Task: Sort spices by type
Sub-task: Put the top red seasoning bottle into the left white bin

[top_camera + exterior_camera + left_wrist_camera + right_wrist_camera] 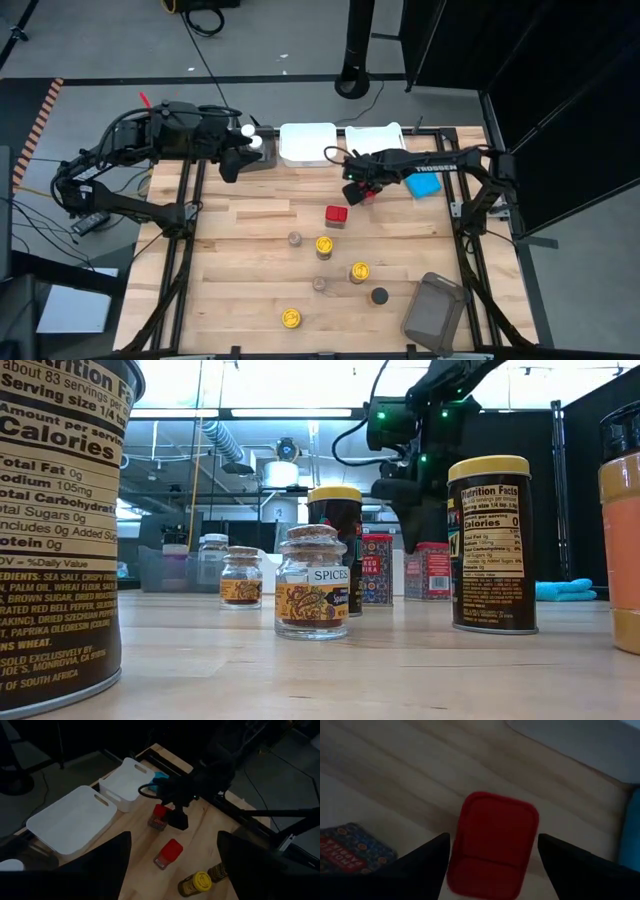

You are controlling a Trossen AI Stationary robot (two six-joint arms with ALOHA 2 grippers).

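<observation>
My right gripper [358,192] is open at the table's far middle, pointing down over a red-capped spice jar [492,845]. Its fingers stand on either side of the square cap, and I see no touch. A second red-capped jar [336,215] stands just nearer. Yellow-lidded jars [324,244] [359,271] [291,318], two brown-lidded glass jars [294,238] [320,283] and a black-capped jar [379,296] stand on the near half of the table. My left gripper [233,163] is open at the far left, beside white-capped jars [250,135].
Two white tubs [307,142] [375,138] sit at the far edge. A blue cloth [424,185] lies under the right arm. A grey translucent bin [435,310] stands at the near right corner. The bare wood left of the jars offers free room.
</observation>
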